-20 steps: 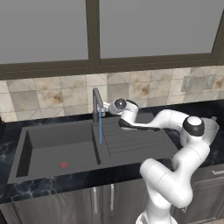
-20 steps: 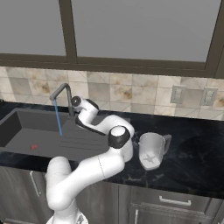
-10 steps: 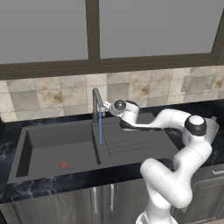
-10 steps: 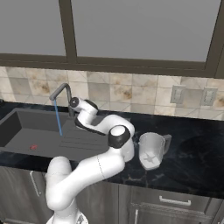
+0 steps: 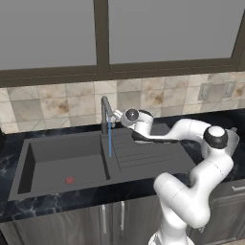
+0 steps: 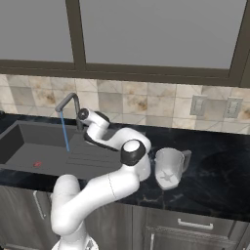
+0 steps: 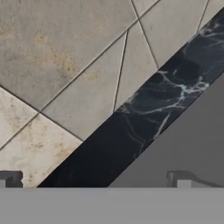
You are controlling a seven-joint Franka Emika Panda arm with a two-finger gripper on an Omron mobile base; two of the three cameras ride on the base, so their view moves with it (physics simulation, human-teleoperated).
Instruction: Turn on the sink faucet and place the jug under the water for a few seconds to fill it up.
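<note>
So the sink faucet [image 5: 104,115] is running: a thin blue line of water [image 5: 110,138] drops straight from the spout onto the sink [image 5: 52,153], right about where the deep basin meets the ribbed drainboard. There's a little red drain mark [image 5: 70,180] on the basin floor, off to the window-less side of the stream.

The gripper [image 5: 116,114] is parked just beside the faucet, up at spout height, on the drainboard side of it. In the hand view the two fingertips [image 7: 10,178] sit at opposite corners, spread wide with nothing between them, so the pincer is released and holding nothing. All that camera looks at is tan wall tile [image 7: 65,65], a strip of black marble counter [image 7: 144,113] and the grey edge of the sink.

The jug [image 6: 170,167] is nowhere near the faucet. It's standing upright on the black counter past the drainboard end of the sink, open top up, with the cross-like mark inside at the bottom, handle pointing away from the faucet. The arm's elbow sits between it and the faucet, so jug and pincer are well apart, and the jug is not under the water.
</note>
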